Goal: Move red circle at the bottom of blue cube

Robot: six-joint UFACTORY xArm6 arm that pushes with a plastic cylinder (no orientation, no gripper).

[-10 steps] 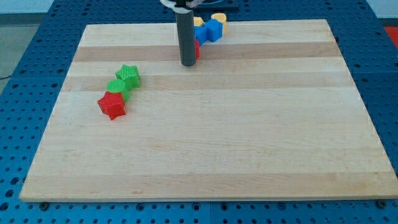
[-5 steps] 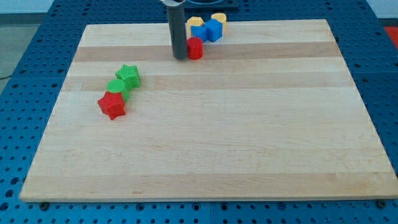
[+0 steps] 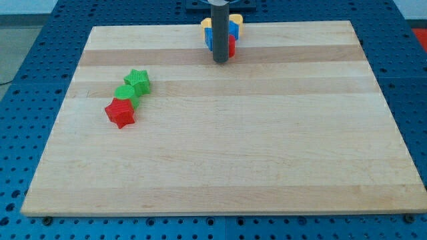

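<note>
Red circle [image 3: 231,45] sits at 1 o'clock of your tip [image 3: 219,61], touching; overpush risks displacing blue cube [image 3: 209,37]. No gripper fitted.

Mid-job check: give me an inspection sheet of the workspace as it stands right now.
Surface: wooden board on a blue perforated table.
Job's things: red circle at the view's top, mostly hidden behind the rod; blue cube beside it, partly hidden.
Clutter: yellow blocks behind the blue cube; green star, green block and red star clustered at the view's left.
End effector: my tip rests just in front of the red circle, contact not clear.
Cables: a short dark cable at the view's left edge.
Surroundings: grey area at the view's upper left, something red at the right edge.
</note>
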